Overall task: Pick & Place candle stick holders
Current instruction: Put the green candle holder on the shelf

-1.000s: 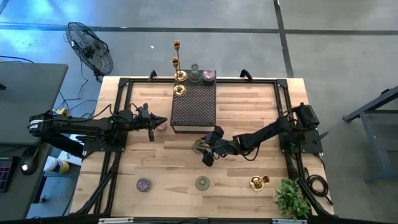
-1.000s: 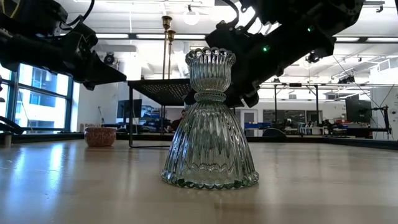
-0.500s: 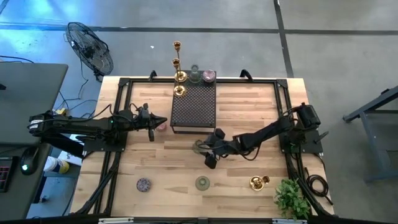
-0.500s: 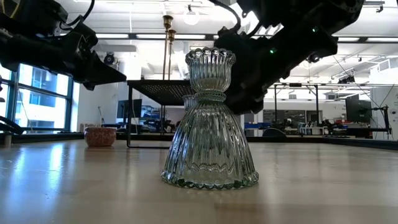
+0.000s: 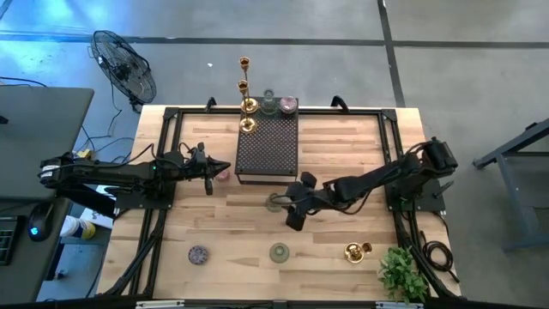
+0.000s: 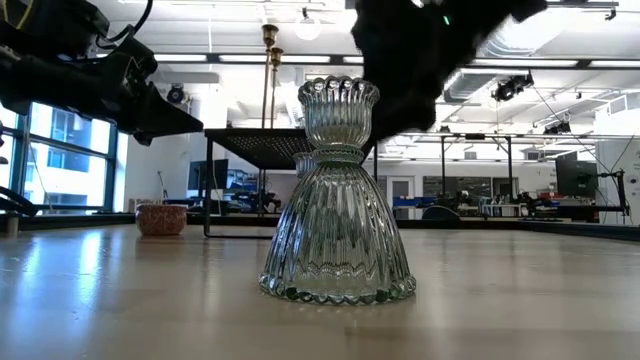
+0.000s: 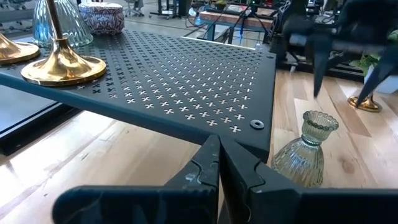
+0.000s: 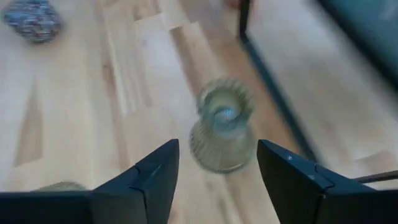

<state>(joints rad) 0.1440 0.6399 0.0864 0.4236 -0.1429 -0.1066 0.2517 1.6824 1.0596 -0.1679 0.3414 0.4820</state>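
Observation:
A clear ribbed glass holder [image 5: 274, 202] stands on its flared base on the table, just in front of the dark dotted box [image 5: 268, 146]. My right gripper [image 8: 217, 144] is open above and beside it, the holder [image 8: 222, 134] showing between its fingers, untouched. My left gripper [image 7: 219, 155] is shut and empty above the table at the box's left, near a pink cup [image 5: 223, 172]. Gold candlesticks [image 5: 247, 105], a clear cup and a pink cup [image 5: 287, 105] stand on the box's far end. A green glass holder [image 5: 279, 252], a grey-purple cup [image 5: 198, 254] and a gold holder [image 5: 356, 251] stand near the front edge.
The box stands on thin legs at the table's far middle. A leafy plant [image 5: 401, 273] sits at the near right corner. Dark rails run along the table's left and right sides. Bare wood lies between the box and the front row of holders.
My right gripper has risen and drawn back a little toward the table's right edge, away from the clear glass holder, which stays standing where it was. My left arm has kept still.

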